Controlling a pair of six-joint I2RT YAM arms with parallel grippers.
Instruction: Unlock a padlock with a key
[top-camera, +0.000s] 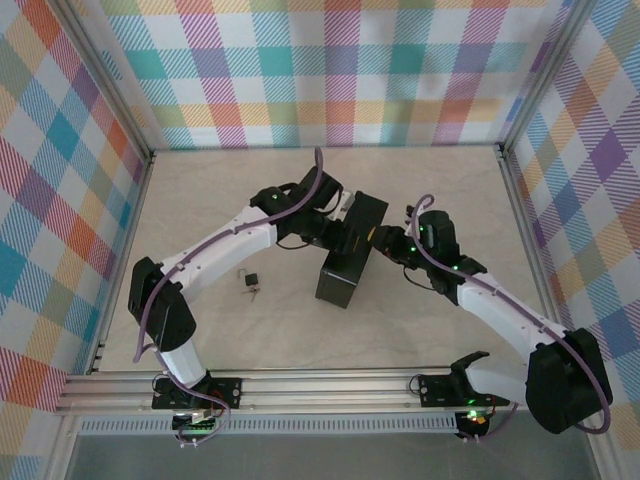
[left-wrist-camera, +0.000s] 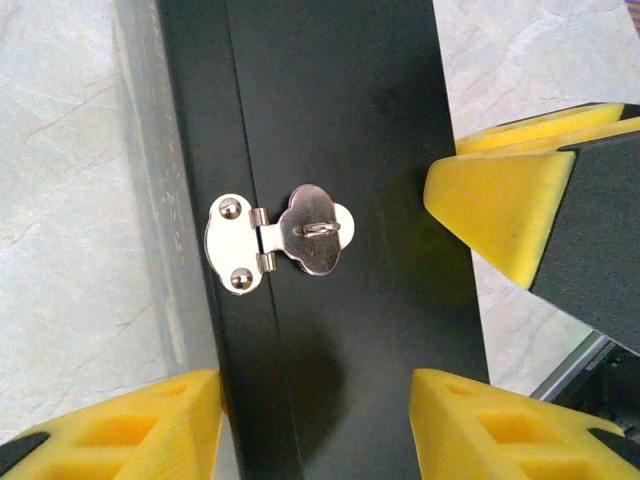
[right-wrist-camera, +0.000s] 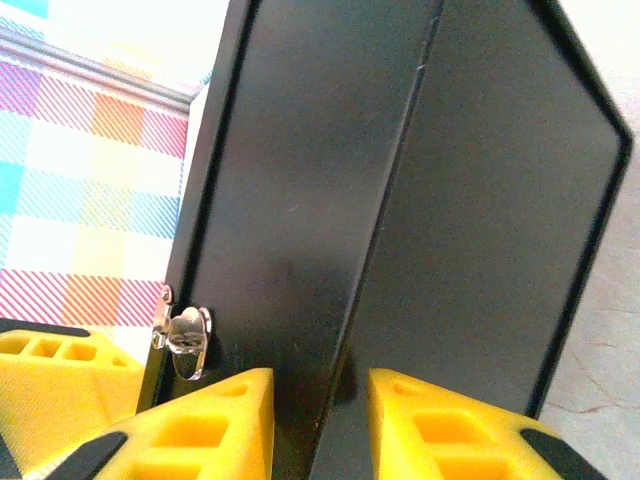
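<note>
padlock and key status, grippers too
Left gripper and right gripper at black box with silver hasp, grip unclear. Small dark padlock and thin silvery key loose on table, left of box. Nothing covering them.

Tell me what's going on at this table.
The left gripper straddles the front of the black box, where the silver hasp sits closed with nothing through its loop. The right gripper faces the box too. The padlock and key lie together on the table, apart from the box.
</note>
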